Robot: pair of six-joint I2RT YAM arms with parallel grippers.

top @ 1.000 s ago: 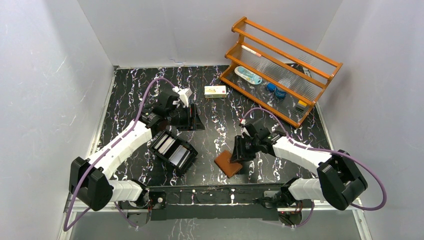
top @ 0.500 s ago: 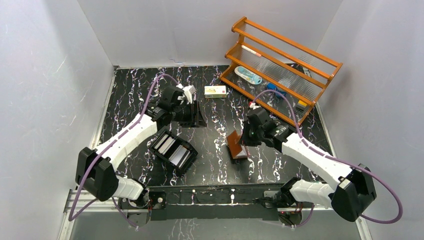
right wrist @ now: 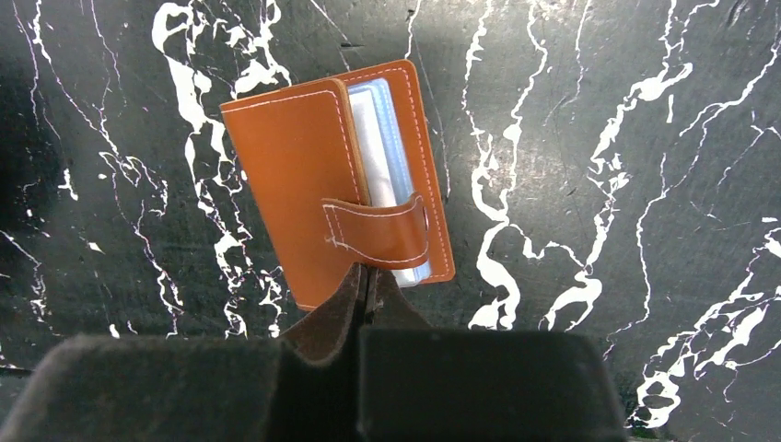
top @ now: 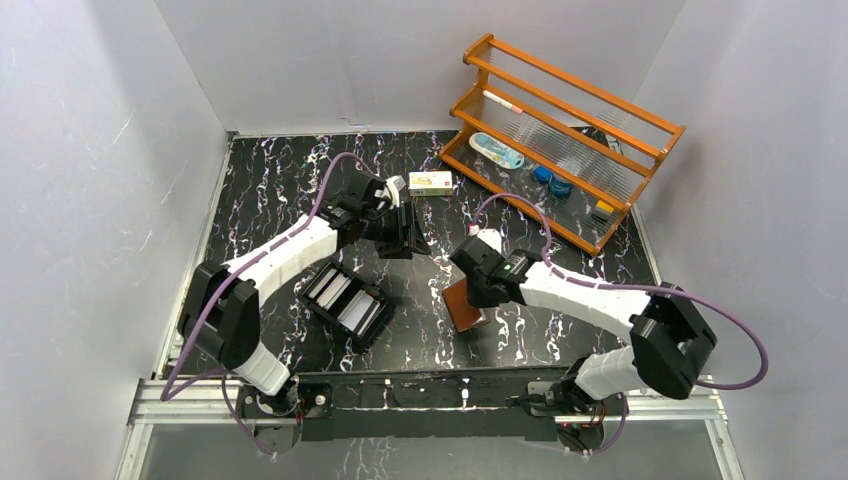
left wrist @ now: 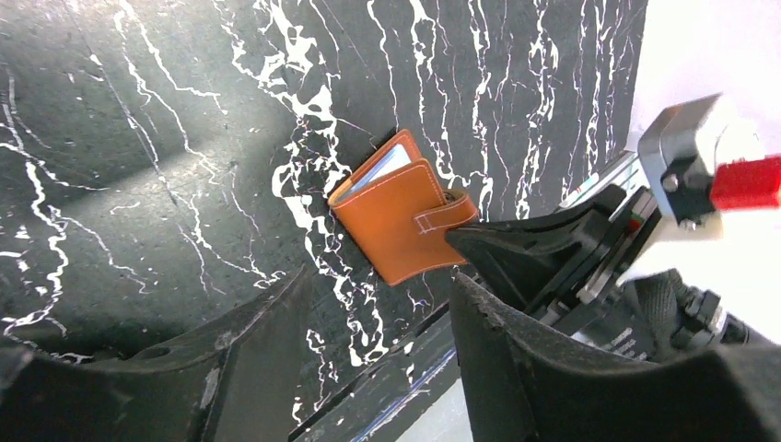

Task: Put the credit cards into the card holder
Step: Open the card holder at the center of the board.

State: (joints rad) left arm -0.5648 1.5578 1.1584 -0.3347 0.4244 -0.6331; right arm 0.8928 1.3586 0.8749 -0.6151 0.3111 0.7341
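The brown card holder lies folded on the dark marble tabletop, strap across its front, with pale credit cards showing in its clear pockets. My right gripper is shut, nothing between its fingers, and its tips touch the holder's near edge just below the strap. In the top view that gripper stands over the card holder. My left gripper hangs open and empty above the table, with the card holder ahead of it. More pale credit cards lie in a black tray.
A white-and-yellow small carton lies at the back centre. An orange wooden rack with small items stands at the back right. White walls close in the table on three sides. The left gripper hovers behind the tray.
The right gripper shut, tipped the card holder up off the table, and the holder now lies flat again slightly farther back. The left arm swung right and its jaws spread wider.
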